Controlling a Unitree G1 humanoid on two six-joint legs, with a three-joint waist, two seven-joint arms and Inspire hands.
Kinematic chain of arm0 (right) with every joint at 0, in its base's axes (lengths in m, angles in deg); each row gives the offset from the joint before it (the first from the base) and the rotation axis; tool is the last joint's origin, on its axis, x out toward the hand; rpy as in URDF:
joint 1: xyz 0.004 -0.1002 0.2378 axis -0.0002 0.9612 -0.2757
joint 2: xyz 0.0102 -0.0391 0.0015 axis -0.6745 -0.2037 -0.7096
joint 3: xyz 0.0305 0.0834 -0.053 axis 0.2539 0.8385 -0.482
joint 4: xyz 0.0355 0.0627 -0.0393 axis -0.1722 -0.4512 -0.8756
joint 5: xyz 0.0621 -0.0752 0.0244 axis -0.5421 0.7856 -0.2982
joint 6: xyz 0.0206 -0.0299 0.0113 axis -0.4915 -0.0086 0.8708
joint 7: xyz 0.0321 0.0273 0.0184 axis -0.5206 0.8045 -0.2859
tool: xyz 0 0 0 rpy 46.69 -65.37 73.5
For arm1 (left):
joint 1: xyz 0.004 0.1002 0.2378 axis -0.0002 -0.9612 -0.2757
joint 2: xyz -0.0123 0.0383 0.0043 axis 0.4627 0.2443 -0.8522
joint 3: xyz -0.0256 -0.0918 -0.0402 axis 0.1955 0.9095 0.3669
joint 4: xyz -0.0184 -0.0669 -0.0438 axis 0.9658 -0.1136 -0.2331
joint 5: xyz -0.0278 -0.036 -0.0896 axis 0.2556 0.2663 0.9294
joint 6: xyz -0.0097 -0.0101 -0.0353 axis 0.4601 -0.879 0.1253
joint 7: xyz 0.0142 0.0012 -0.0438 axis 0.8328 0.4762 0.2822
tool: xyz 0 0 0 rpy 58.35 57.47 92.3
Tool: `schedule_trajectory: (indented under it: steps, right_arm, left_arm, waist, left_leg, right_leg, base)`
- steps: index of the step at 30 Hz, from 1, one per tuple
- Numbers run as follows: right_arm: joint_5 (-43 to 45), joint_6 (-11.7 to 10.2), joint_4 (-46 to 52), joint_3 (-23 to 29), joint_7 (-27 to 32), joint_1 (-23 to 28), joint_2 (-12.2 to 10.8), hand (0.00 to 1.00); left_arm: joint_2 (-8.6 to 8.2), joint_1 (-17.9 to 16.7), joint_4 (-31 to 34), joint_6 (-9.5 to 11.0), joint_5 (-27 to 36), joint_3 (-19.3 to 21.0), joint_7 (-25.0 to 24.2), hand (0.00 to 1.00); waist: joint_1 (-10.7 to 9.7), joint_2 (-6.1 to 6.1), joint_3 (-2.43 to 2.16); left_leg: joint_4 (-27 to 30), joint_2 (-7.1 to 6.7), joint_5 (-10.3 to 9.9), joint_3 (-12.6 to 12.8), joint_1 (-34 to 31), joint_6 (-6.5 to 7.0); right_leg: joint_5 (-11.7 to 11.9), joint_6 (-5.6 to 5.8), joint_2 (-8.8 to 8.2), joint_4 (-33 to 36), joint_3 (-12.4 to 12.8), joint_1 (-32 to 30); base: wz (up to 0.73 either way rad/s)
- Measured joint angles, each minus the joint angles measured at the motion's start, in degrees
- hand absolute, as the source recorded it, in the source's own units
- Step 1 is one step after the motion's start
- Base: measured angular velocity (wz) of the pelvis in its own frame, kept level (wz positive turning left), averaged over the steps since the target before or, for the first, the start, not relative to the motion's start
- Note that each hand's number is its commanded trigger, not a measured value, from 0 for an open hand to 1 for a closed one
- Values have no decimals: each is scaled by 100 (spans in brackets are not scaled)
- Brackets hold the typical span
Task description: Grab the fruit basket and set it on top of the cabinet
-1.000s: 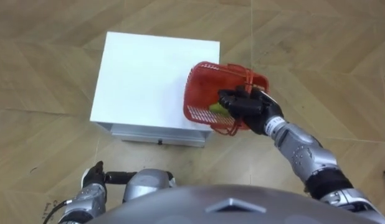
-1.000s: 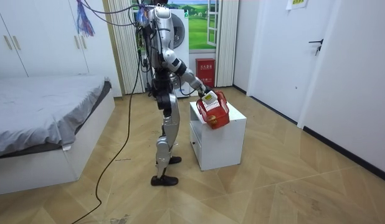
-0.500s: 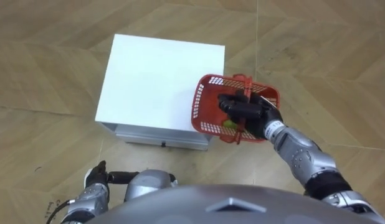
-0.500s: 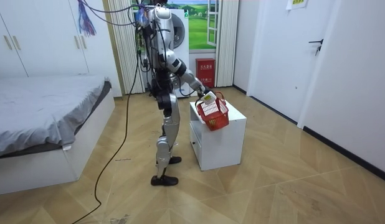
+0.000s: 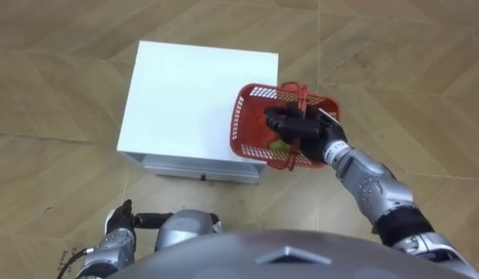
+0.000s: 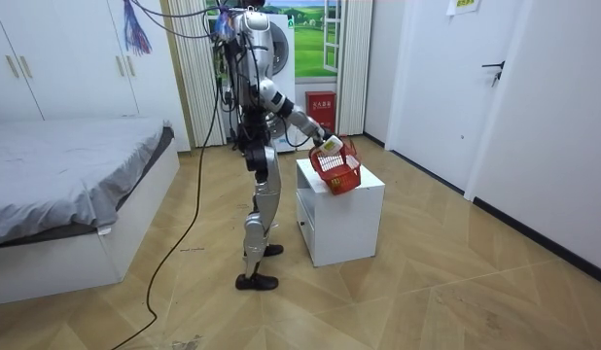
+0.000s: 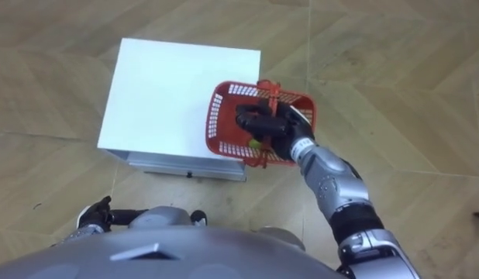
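Right hand (image 5: 301, 128) is clenched round the upright handles (image 5: 302, 94) of the fruit basket (image 5: 251, 128), dark fingers curled over the red loops, thumb side toward 9 o'clock. Forearm runs in from 5 o'clock of the eye view.

Basket: red plastic mesh, rectangular. It hangs from that hand over the 3 o'clock edge of the white cabinet (image 5: 185, 93), partly above the white top, partly out over the wood floor (image 5: 394, 70). Rim looks tilted, not level. Cannot tell whether the underside touches the cabinet top.

Contents: one yellow-green fruit (image 5: 278, 145) down in the mesh, at about 7 o'clock from the knuckles and largely hidden by them. Kind of fruit not readable.

Cabinet: the top carries nothing but the basket's overlap. Drawer front (image 5: 197, 165) faces the robot on the 6 o'clock side.

Left hand (image 5: 118, 221) is low at 7 o'clock of the eye view, beside the torso, well apart from cabinet and basket.

Room view: robot stands upright just beside the cabinet, right arm stretched forward and down to it. Bed (image 6: 67, 185) lies at 9 o'clock, white door (image 6: 480, 97) at 3 o'clock.
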Motion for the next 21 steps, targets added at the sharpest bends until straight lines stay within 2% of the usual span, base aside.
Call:
schedule_trajectory:
  steps: [6, 10, 13, 18, 21]
  right_arm:
    - [-44, 1, 262, -47, -33, 2, 19, 100]
    - [-119, 5, 718, -162, -30, -17, 143, 100]
    - [-120, 4, 793, -261, -43, -302, 157, 100]
    - [-120, 4, 793, -395, -30, -666, 170, 100]
    - [-176, 53, 793, -598, -29, -994, 145, 100]
  left_arm:
    - [0, -5, 5, 0, 27, 7, -7, 0]
    - [-4, 27, 10, -2, 35, -7, 36, 0]
    - [-4, 12, -9, -5, 37, -4, 54, 0]
    - [27, 210, -278, -12, 39, -14, 112, 0]
    - [146, 249, -405, -40, 48, -117, 110, 0]
  waist:
    - [39, -17, 1]
    - [148, -27, -6]
    - [222, -44, -16]
    - [379, -114, -22]
    - [437, -237, -24]
  left_leg:
    - [-9, -1, -6, 17, -4, 7]
    - [-24, 6, -7, 40, -2, 6]
    - [-70, 20, -7, 143, 75, 6]
    - [-79, 20, -6, 171, 75, 9]
    - [-71, 28, -6, 158, 33, 9]
  right_leg:
    - [0, 0, -4, 1, -11, -26]
    - [0, 0, -2, 3, 9, -49]
    - [0, 0, 1, 3, 96, -32]
    - [0, 0, -20, 46, 101, -74]
    - [0, 0, -15, 84, 60, -125]
  base:
    - [-1]
    - [-3]
    - [-15]
    - [-7]
    - [3]
